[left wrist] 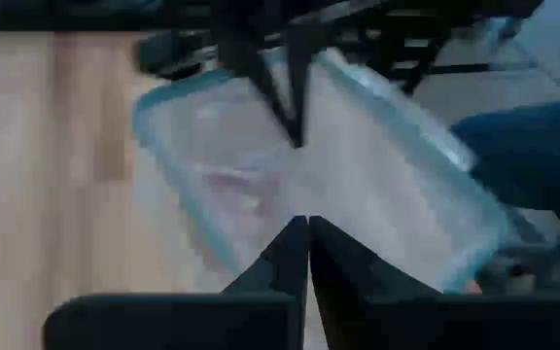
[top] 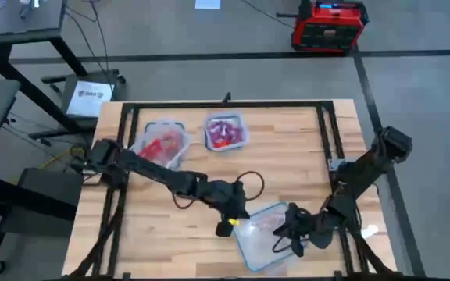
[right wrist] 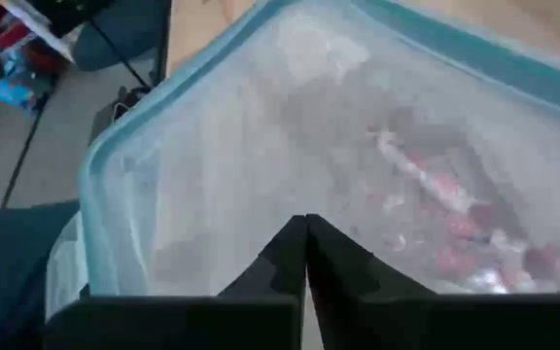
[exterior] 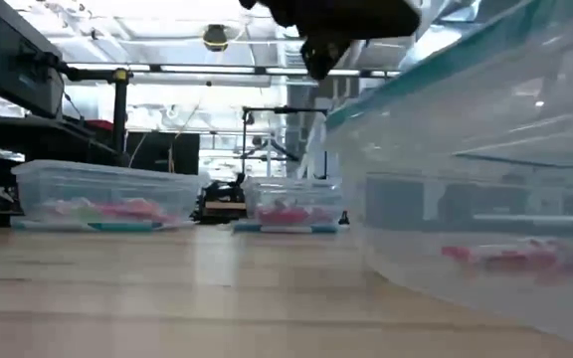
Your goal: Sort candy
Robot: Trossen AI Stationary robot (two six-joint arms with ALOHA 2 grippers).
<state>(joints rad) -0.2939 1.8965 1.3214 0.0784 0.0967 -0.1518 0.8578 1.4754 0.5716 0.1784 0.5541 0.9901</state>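
Candy (right wrist: 455, 209) sits in 3 clear tubs w/ bluish rims on a light wood table (top: 162, 226); near tub (top: 266, 232) at the front edge holds pinkish-red pieces, blurred, count unclear; back-left tub (top: 162, 142) holds red pieces; back-mid tub (top: 225, 131) holds purple/magenta ones; back 2 sit near each other, well apart from the near tub. Floor is grey w/ dark tape lines; red-black box (top: 328, 25) beyond the table; desk w/ papers at the left. Left gripper (top: 235, 215) at the near tub's left rim, fingers together, nothing held; right gripper (top: 287, 226) over same tub, fingers together, nothing held; 2 arms, 3 tubs.
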